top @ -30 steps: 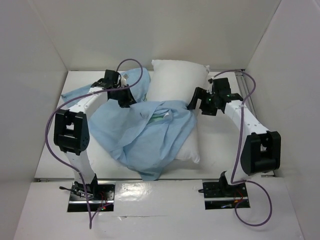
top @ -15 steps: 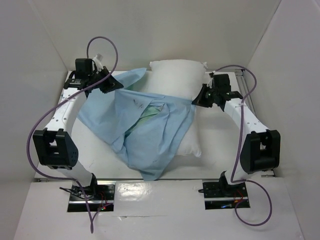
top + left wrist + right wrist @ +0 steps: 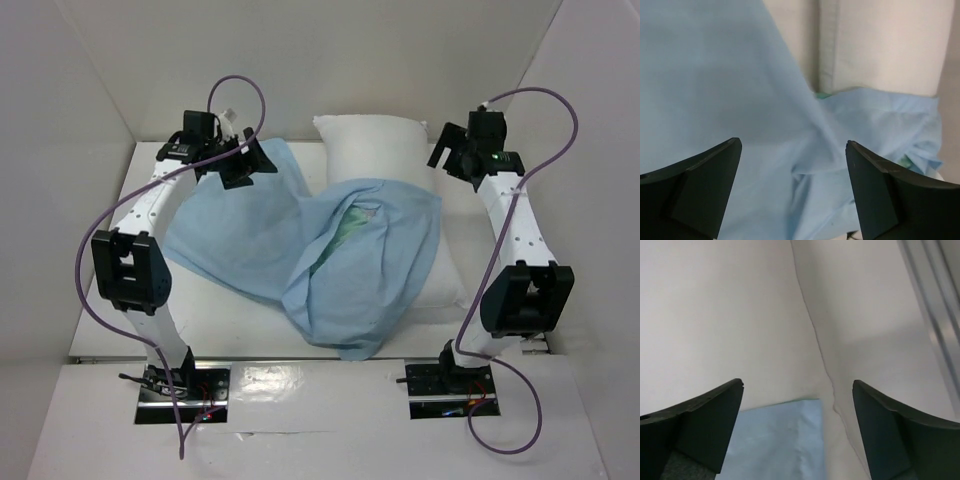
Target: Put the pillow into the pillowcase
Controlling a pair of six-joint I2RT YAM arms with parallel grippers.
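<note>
Hiding most of the pillow (image 3: 368, 150) on the table (image 3: 210, 325) under the rumpled pillowcase (image 3: 260, 240) (only the far end and right side bare). Left gripper (image 3: 792, 145) spread wide, empty, over blue cloth; right gripper (image 3: 797, 382) equally wide, empty, beside the pillow's far right corner.

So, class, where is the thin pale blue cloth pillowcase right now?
In the top view, the pillowcase lies crumpled mid-table, draped over the near part of the plump white pillow, its far-left corner below the left gripper.
</note>
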